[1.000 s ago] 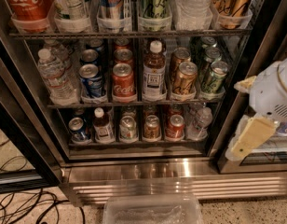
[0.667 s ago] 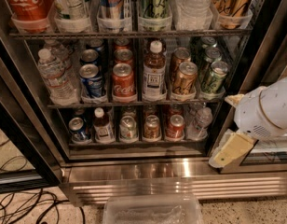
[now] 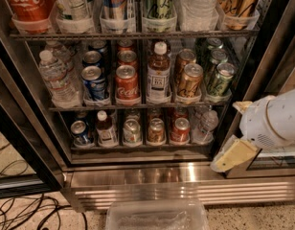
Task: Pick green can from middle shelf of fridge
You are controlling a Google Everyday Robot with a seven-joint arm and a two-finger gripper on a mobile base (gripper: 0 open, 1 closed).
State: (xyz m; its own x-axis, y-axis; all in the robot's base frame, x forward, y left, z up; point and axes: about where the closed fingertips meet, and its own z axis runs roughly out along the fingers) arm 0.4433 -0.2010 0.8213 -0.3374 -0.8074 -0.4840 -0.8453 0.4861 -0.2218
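Note:
The fridge (image 3: 186, 178) stands open, with a steel base grille and a dark interior. Its middle shelf (image 3: 138, 106) holds water bottles, blue cans, red cans, a brown bottle and gold-brown cans. At its right end is a lane of green cans. The front green can (image 3: 220, 79) stands upright with a silver top. My gripper (image 3: 232, 155) hangs on the white arm at lower right. It is outside the fridge, below and slightly right of the green can, level with the bottom shelf, and holds nothing I can see.
The top rack holds tall cans and a Coca-Cola can (image 3: 28, 1). The bottom rack holds small cans and bottles (image 3: 156, 131). A clear plastic bin (image 3: 157, 214) lies on the floor in front. Cables (image 3: 23, 210) lie at the left by the dark door frame (image 3: 23, 143).
My arm and gripper have moved down and to the left, nearer the fridge's lower right corner. Nothing on the shelves has moved.

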